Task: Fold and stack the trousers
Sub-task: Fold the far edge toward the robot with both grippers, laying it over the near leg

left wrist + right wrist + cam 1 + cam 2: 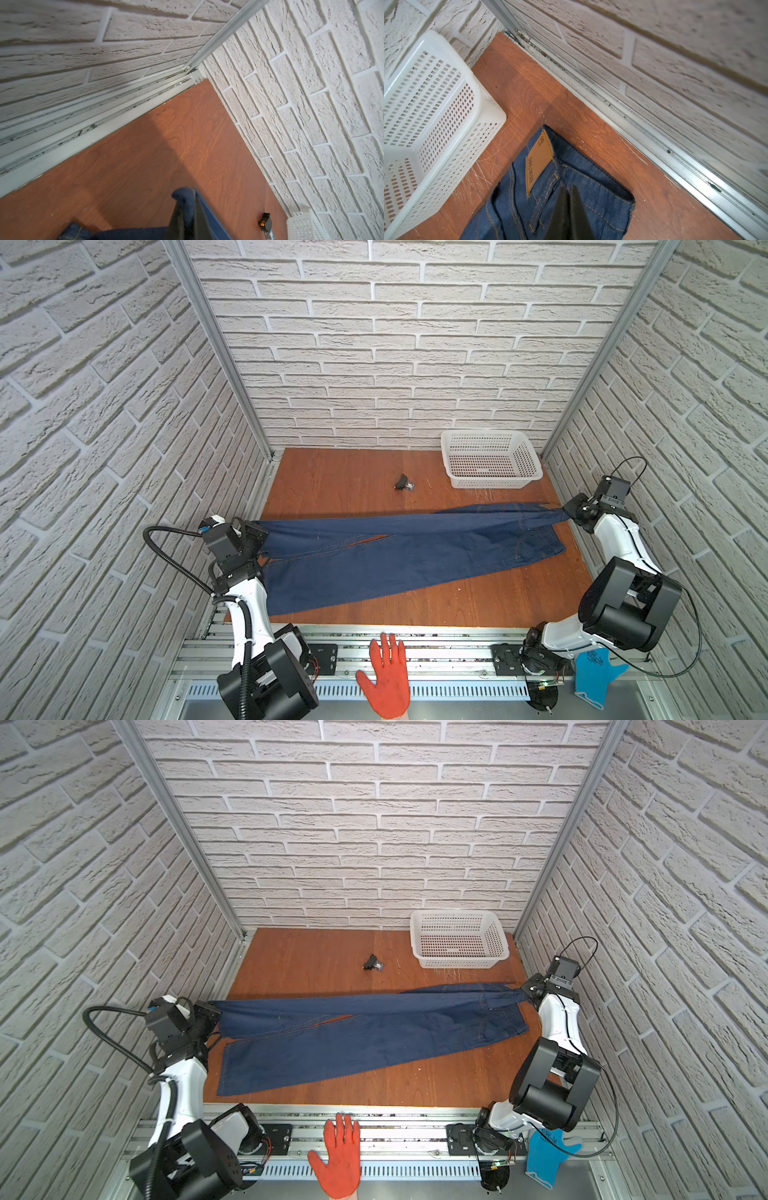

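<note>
Both top views hide the fingertips. Those of the left gripper [258, 530] sit behind its own black body, and the right gripper [565, 512], close to the right wall, is too small to read. Between them the trousers [395, 556], dark blue denim with orange-brown seams, span the table [332, 472] with the hems at the left and the waist at the right. The far leg runs stretched from one gripper to the other. The near leg lies flat, angling towards the near left corner, its hem partly covered by the left arm. A white basket [490, 480] stands at the far right, apart from the denim. A small black part [402, 483], hard to identify, lies farther back at mid-table. An orange-gloved hand [388, 672], cut off at the wrist, rests on the near rail.

Left wrist view: only the finger ends show. The left gripper [186, 205] is clenched on a bunched leg hem of the trousers [212, 220], with cloth rising between its fingers.

Right wrist view: the right gripper [568, 193], its base cut off, is pinched onto the waistband of the trousers [602, 187], just beside the tan patch [538, 160]. The basket [488, 108] stands near.
</note>
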Robot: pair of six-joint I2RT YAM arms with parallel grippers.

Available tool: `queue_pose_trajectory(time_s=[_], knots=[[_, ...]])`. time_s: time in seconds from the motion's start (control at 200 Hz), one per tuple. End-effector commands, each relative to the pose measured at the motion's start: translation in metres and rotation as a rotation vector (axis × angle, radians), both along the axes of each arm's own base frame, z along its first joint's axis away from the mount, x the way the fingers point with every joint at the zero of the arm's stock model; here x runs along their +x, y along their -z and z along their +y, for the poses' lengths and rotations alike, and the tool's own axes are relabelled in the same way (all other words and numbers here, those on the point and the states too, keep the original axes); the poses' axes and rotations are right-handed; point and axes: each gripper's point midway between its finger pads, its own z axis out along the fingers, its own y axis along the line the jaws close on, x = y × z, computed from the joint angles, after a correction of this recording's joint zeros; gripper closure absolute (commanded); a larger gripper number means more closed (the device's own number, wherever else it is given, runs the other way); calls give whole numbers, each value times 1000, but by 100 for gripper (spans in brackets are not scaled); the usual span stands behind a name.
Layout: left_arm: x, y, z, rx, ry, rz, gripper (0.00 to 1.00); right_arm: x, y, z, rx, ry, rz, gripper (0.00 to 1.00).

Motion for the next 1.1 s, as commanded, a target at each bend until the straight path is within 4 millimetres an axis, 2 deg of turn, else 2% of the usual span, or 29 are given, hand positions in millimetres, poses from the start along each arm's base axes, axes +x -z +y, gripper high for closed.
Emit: queue_pose_trajectory(time_s=[0.0,0.22,0.44,0.68,0.71,0.91,1.095], knots=[[-10,-1,10,30,-70,-3,100,-8,0,-19,-48,93,10,95],[-26,36,6,-29,-116,60,100,-18,19,-18,-41,122,52,95],[-45,58,5,-39,-177,104,100,-35,34,-18,-48,169,106,94],[-66,69,9,-23,-250,172,100,-50,41,-19,-61,214,139,95],[-68,62,10,-6,-256,157,100,-49,40,-19,-60,214,136,95],[-68,56,8,5,-242,148,100,-48,28,-19,-67,221,110,94],[-77,69,5,-8,-257,186,100,-64,29,-18,-94,258,125,95]])
